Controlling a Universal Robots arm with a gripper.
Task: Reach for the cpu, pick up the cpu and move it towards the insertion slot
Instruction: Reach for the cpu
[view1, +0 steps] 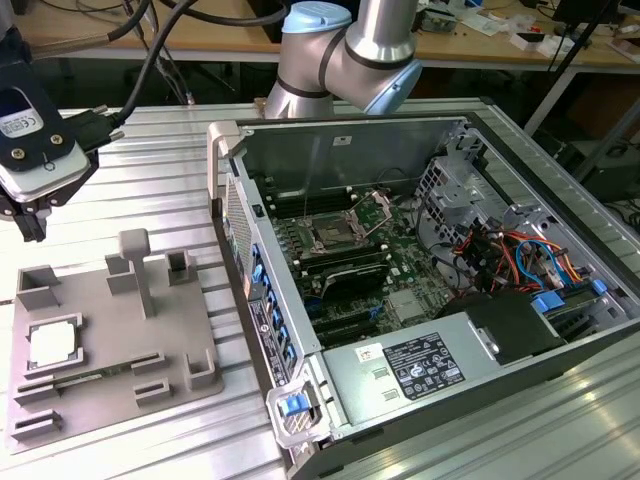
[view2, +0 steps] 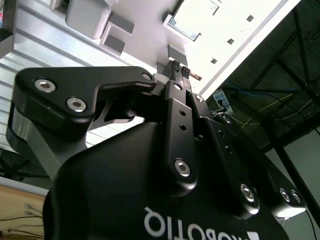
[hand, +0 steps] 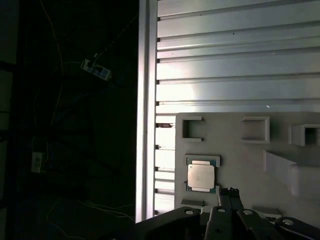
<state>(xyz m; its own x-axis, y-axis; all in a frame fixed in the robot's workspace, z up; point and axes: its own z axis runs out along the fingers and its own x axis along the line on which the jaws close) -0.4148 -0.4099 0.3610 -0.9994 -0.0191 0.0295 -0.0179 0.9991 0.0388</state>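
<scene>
Exterior view: the small square silvery-white cpu (view1: 52, 343) lies in a pocket of the grey plastic tray (view1: 110, 325) at the exterior view's left. The black gripper (view1: 33, 228) hangs over the tray near the cpu without touching it, its fingertips pressed together on nothing. The shiny metal-framed insertion slot (view1: 335, 235) sits well apart, inside the open computer case (view1: 330, 150).

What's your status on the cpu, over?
Hand shut, empty, short of target. Cpu seated in grey tray, untouched. Nothing in the way.

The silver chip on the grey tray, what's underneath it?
The cpu lies flat in a square pocket of the grey tray, on the ribbed metal table. The pocket's floor is covered.
</scene>
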